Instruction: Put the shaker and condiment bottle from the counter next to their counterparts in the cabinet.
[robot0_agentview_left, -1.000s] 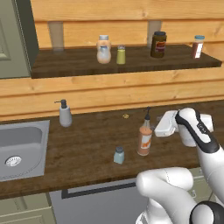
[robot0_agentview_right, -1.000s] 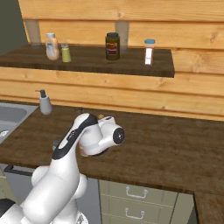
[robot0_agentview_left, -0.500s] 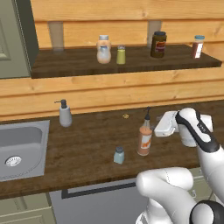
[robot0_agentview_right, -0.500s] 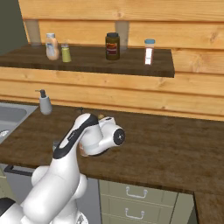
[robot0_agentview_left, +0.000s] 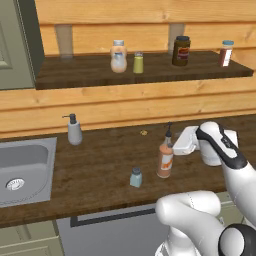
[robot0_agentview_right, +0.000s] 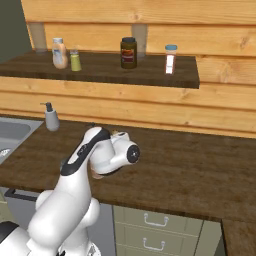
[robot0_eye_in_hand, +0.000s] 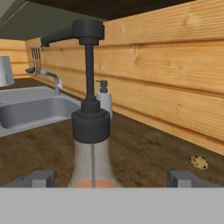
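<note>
The condiment bottle (robot0_agentview_left: 164, 159) stands upright on the counter (robot0_agentview_left: 100, 165), its orange-brown sauce under a thin dark neck. My gripper (robot0_agentview_left: 175, 148) reaches it from the right at neck height. In the hand view the bottle's dark collar and neck (robot0_eye_in_hand: 90, 124) rise in the middle. My gripper (robot0_eye_in_hand: 111, 179) is open, with one fingertip (robot0_eye_in_hand: 37, 178) on each side, apart from the bottle. The pale-blue shaker (robot0_agentview_left: 135, 177) stands just left of and in front of the bottle. On the cabinet shelf (robot0_agentview_left: 80, 75) stand the peach bottle (robot0_agentview_left: 118, 56) and the yellow-green shaker (robot0_agentview_left: 138, 62).
A dark jar (robot0_agentview_left: 181, 50) and a small red bottle with a white label (robot0_agentview_left: 226, 53) stand further right on the shelf. A white pump dispenser (robot0_agentview_left: 74, 130) stands by the steel sink (robot0_agentview_left: 20, 170) at the left. The grey-green door (robot0_agentview_left: 12, 45) is closed. A small crumb (robot0_agentview_left: 144, 132) lies by the wall.
</note>
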